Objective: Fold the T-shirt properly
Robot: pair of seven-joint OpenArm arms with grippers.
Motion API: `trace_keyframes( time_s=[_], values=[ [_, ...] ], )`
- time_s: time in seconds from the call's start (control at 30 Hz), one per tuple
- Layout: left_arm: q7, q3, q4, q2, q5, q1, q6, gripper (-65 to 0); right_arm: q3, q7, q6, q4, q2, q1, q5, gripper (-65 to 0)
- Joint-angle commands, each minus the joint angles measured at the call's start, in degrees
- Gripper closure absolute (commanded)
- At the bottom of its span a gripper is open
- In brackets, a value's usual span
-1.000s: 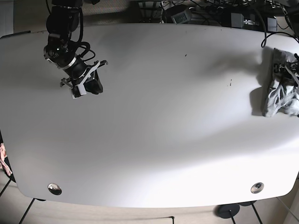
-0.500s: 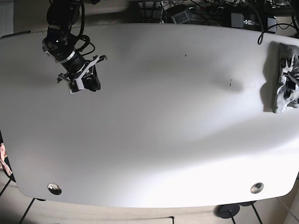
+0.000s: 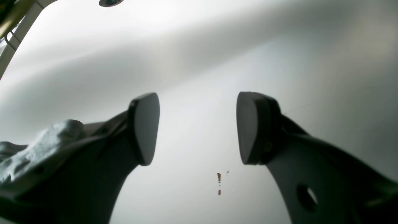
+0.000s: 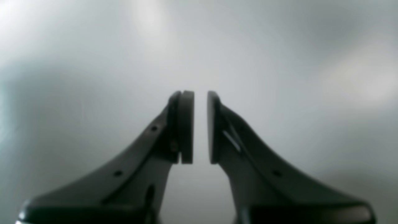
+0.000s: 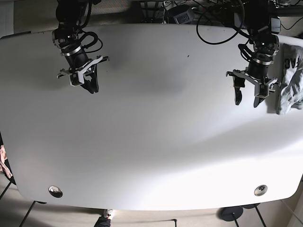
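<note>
The left gripper [image 5: 247, 98] has come into view over the table [image 5: 151, 142], its jaws spread wide and holding nothing. The T-shirt [image 5: 291, 80] still lies crumpled at the table's far edge (just beside that arm). The right gripper [image 5: 91, 86], nearly closed, has swung upright.

My base view looks straight down on the whole table [image 5: 151, 142]; my wrist views skim its top, close.

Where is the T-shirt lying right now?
In the base view the T-shirt lies bunched at the table's far right edge, just beside the left gripper.
</note>
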Motion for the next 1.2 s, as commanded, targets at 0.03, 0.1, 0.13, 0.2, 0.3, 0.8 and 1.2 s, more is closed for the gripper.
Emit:
trace_keyframes(
  time_s=[0.03, 0.1, 0.13, 0.2, 0.3, 0.8, 1.2],
  values=[
    [-1.71, 0.34, 2.30, 3.72, -0.63, 0.50, 0.40, -35.8, 0.02, 6.48, -0.18, -2.19, 0.37, -1.04, 0.78, -6.5],
    [-1.71, 2.01, 1.68, 6.88, -0.54, 0.76, 1.98, -35.6, 0.02, 10.08, -0.27, -4.39, 1.78, -2.88, 0.78, -6.3],
    [-1.80, 3.77, 0.45, 7.50, -0.54, 1.38, 4.44, -33.3, 0.02, 11.66, -0.27, -4.83, 2.13, -4.46, 0.78, -6.3],
    [-2.06, 7.02, -1.83, 7.58, -0.54, 1.64, 7.25, -30.8, 0.02, 14.12, -0.27, -5.00, 2.31, -6.75, 0.87, -6.3],
    [-9.62, 10.54, -5.53, 7.67, -0.54, 3.75, 9.80, -30.7, 0.02, 15.88, -0.27, -4.83, 2.31, -10.00, 2.63, -6.3],
    [-27.12, 21.44, 0.72, 7.32, -0.89, 38.30, 15.78, -30.6, 1.43, 16.15, -0.27, -1.93, 5.65, -25.21, 11.60, -6.3],
    [-27.03, 21.52, -8.95, 6.79, -0.89, 52.63, 15.78, -30.6, 1.26, 16.15, 0.17, 0.36, 5.65, -41.83, 11.69, -6.3]
  ],
)
